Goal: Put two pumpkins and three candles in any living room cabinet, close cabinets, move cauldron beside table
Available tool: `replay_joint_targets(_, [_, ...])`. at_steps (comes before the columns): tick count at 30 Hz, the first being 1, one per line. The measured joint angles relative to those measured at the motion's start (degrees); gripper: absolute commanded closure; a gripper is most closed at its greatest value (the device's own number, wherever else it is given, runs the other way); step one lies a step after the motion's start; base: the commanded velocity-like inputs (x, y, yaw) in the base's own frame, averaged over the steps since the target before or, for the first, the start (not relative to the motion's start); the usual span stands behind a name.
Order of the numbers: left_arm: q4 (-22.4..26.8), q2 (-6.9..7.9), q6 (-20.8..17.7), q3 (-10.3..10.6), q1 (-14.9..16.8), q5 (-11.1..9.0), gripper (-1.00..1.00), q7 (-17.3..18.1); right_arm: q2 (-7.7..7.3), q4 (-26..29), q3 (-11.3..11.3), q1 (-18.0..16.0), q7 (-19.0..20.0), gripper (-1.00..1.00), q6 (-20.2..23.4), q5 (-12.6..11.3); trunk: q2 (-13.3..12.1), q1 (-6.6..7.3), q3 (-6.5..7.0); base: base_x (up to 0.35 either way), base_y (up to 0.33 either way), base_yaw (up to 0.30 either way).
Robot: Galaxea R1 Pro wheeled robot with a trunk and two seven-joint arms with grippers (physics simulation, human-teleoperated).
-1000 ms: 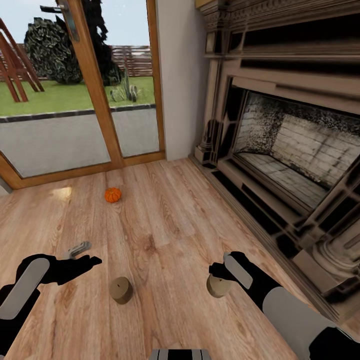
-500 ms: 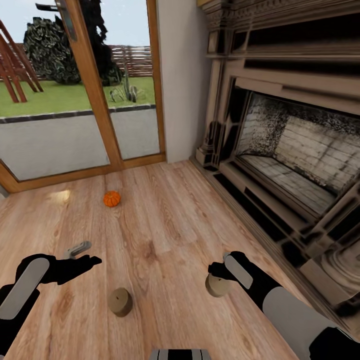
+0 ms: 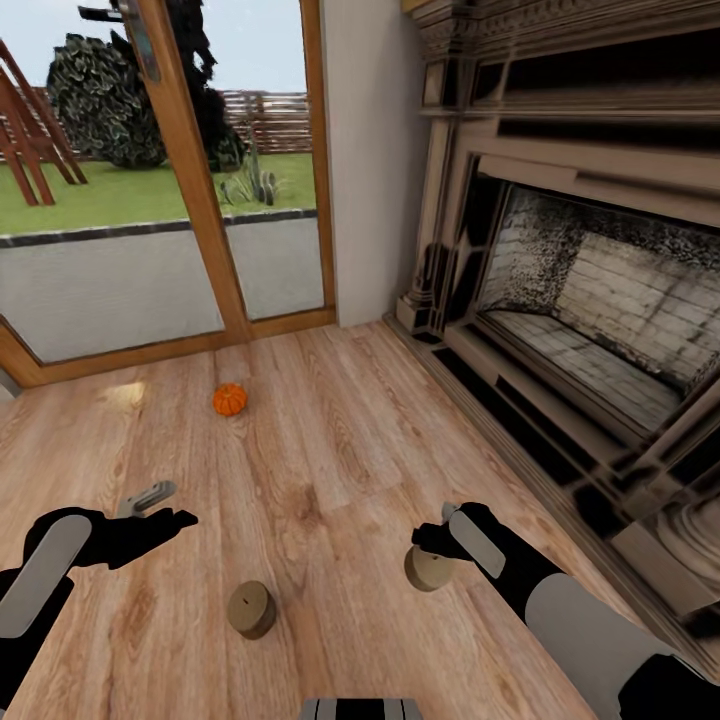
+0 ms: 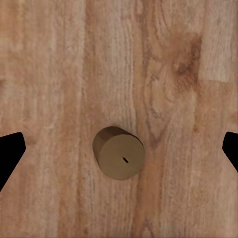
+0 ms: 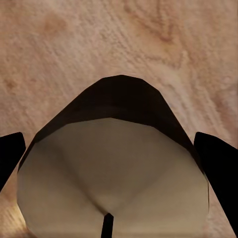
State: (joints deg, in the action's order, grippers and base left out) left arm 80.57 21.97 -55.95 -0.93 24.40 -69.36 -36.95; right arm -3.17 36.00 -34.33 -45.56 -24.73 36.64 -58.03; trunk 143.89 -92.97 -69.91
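Low in the frame, the right gripper [image 3: 432, 552] grips a tan candle [image 3: 428, 569], its fingertips visible at its upper edge. At lower left, the left gripper [image 3: 152, 508] hangs open above a second candle [image 3: 251, 609] on the floor [image 3: 330, 440]. Farther off, a pumpkin [image 3: 229, 399] sits left of centre, its stem too small to discern.

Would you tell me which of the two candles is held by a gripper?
The candle in the right gripper, near the fireplace; the other candle stands free on the floor, under the open left gripper.
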Motion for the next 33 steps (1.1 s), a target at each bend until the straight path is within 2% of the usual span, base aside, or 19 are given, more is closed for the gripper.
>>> replay_joint_targets(9, [0.06,0.00,0.08,-0.10,0.00,0.07,-1.00,-0.16,0.00,0.00,0.00,0.00,0.55,1.00,0.00,0.01,0.00,0.00,0.00,0.000,0.000,0.000])
replay_joint_targets(15, [0.06,0.00,0.17,-0.07,0.00,0.09,-1.00,-0.18,0.00,0.47,0.00,0.00,0.57,1.00,-0.03,-0.06,0.08,-0.16,-1.32,0.000,0.000,0.000])
replay_joint_targets(23, [0.03,0.00,0.26,-0.01,0.00,0.09,-1.00,-0.17,-0.28,11.77,-0.03,-0.01,0.55,1.00,0.20,-0.43,0.19,-0.36,-3.09,0.000,0.000,0.000])
replay_joint_targets(28, [0.10,0.00,0.62,0.02,0.00,0.08,-1.00,-0.13,-0.31,21.61,-0.09,0.08,0.62,1.00,0.42,-1.05,0.25,-0.49,-4.20,0.000,0.000,0.000])
replay_joint_targets(33, [0.17,-0.06,1.45,0.31,0.00,0.08,-1.00,0.13,-0.36,25.24,-0.12,0.17,1.55,1.00,0.57,-1.18,0.32,-0.62,-5.31,0.000,0.000,0.000])
